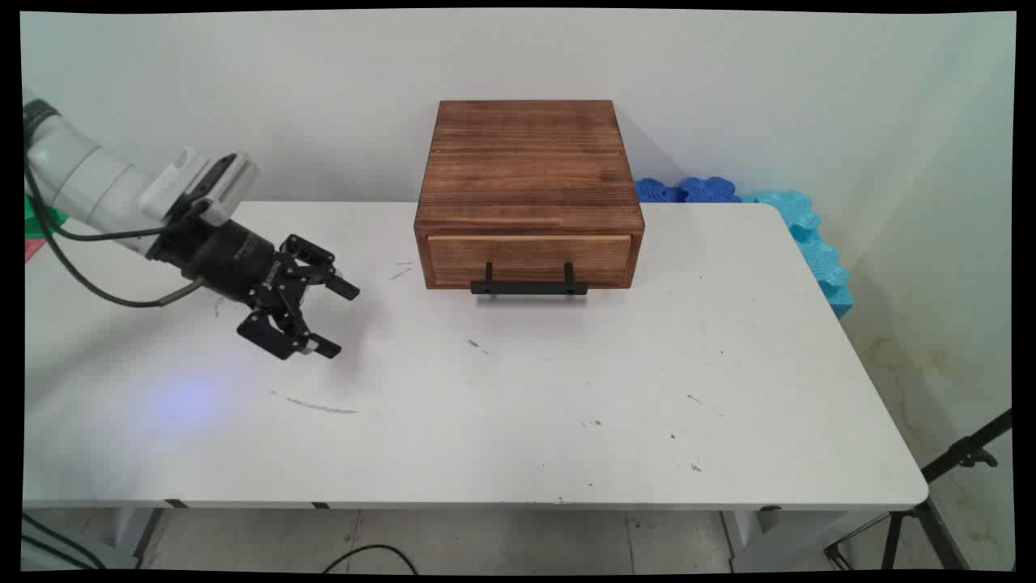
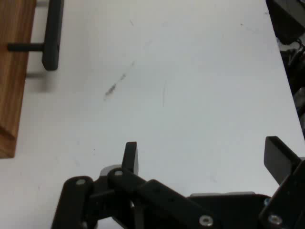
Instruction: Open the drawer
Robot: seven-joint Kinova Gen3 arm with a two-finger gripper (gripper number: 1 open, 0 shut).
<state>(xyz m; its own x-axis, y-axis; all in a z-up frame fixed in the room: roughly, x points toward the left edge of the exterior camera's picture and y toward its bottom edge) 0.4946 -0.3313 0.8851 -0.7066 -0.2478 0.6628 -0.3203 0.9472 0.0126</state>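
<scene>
Main view: the gripper point(image 1: 330, 317) hangs well above the bench point(image 1: 566, 405) on its left side, tilted toward the right, fingers spread wide w/ nothing between them. Nearest thing is the wooden drawer box point(image 1: 528, 174), well apart to the right & further back, sitting by the bench's far edge against the wall. Its drawer front point(image 1: 528, 257) looks flush, i.e. closed, w/ the black bar handle point(image 1: 529, 287) standing off on two posts, low near the bench surface. Blue foam pieces point(image 1: 801, 227) lie behind & beyond the far right corner; a tripod leg point(image 1: 931, 502) shows at the lower right, off the bench. Judgement: any approach to the handle needs the fingers aligned across the bar, since clearance under it looks thin. Open room is generous: the whole near & right part of the bench is bare but for scuffs, & the near edge is well away from the gripper. Hand view: both fingertips point(image 2: 130, 157) rise from the bottom edge, clearly apart, bare bench between. The box's side & handle point(image 2: 52, 33) sit at the upper left, apart from the fingers. The bench's edge runs down the right side, dark clutter beyond it; too blurred to name.
</scene>
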